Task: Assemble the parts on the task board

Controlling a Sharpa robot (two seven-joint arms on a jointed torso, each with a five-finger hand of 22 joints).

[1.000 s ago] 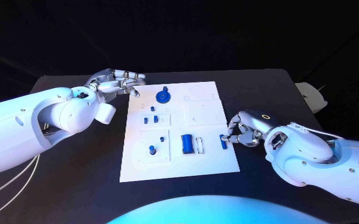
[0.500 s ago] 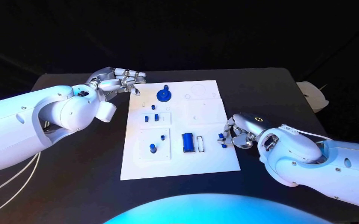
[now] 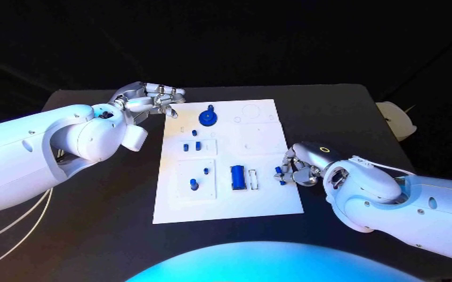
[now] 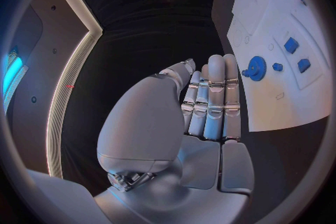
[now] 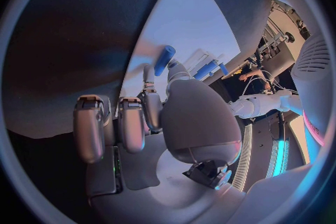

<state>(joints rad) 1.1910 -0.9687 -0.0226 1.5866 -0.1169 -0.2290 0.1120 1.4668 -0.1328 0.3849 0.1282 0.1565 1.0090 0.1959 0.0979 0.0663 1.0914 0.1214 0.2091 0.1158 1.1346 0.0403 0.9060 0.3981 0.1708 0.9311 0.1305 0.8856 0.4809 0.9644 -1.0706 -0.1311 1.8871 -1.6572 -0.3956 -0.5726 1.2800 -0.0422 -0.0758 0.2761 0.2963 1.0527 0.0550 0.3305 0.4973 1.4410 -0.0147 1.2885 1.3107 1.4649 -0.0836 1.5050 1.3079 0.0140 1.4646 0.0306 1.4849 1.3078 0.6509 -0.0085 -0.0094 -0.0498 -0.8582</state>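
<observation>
The white task board [image 3: 266,198] lies mid-table. On it are a blue gear [image 3: 207,119], two small blue pieces [image 3: 192,145], a pair of blue pegs [image 3: 200,179] in a square plate and a blue block [image 3: 236,177]. My right hand [image 3: 303,168] is at the board's right edge and pinches a small blue peg [image 3: 279,172], which sticks out past its fingertips [image 5: 164,60]. My left hand [image 3: 151,99] hovers off the board's far left corner, fingers straight and side by side [image 4: 210,95], holding nothing. The gear [image 4: 256,68] lies just past those fingers.
A white strip [image 3: 251,179] lies beside the blue block. Round outlines [image 3: 253,112] mark the board's far right part. A pale object [image 3: 396,120] sits past the table's right edge. Black table surrounds the board.
My right hand has shifted a little left toward the board's edge, while the blue peg has stayed about in place. My left hand has stayed by the far left corner.
</observation>
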